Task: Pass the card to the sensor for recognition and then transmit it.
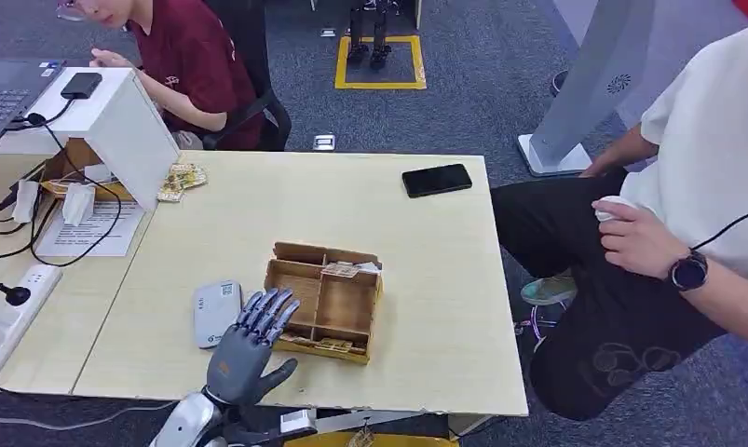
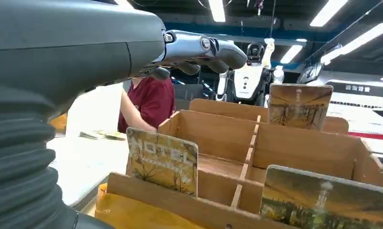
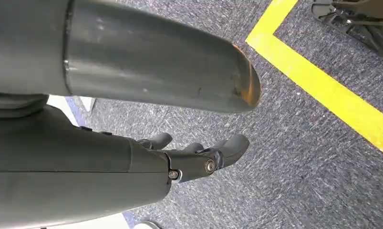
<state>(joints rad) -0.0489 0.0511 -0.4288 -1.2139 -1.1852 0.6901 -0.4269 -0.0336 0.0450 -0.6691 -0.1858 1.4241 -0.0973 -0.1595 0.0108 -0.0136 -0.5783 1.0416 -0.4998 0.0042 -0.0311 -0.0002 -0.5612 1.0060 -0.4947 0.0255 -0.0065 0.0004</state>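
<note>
Several cards point(image 1: 340, 269) stand in a wooden box point(image 1: 300, 294) on the table. The left hand point(image 1: 251, 343) hovers beside the box, fingers spread, holding nothing. Beside the box lies the grey sensor point(image 1: 216, 312). Nothing picked, scanned or passed yet. The right hand point(image 3: 194, 155) hangs empty, fingers open.

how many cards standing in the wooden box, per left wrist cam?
3 cards: one in a near compartment below the left hand, one in the adjoining near compartment, one at the far wall. Others may lie flat, hidden.
</note>
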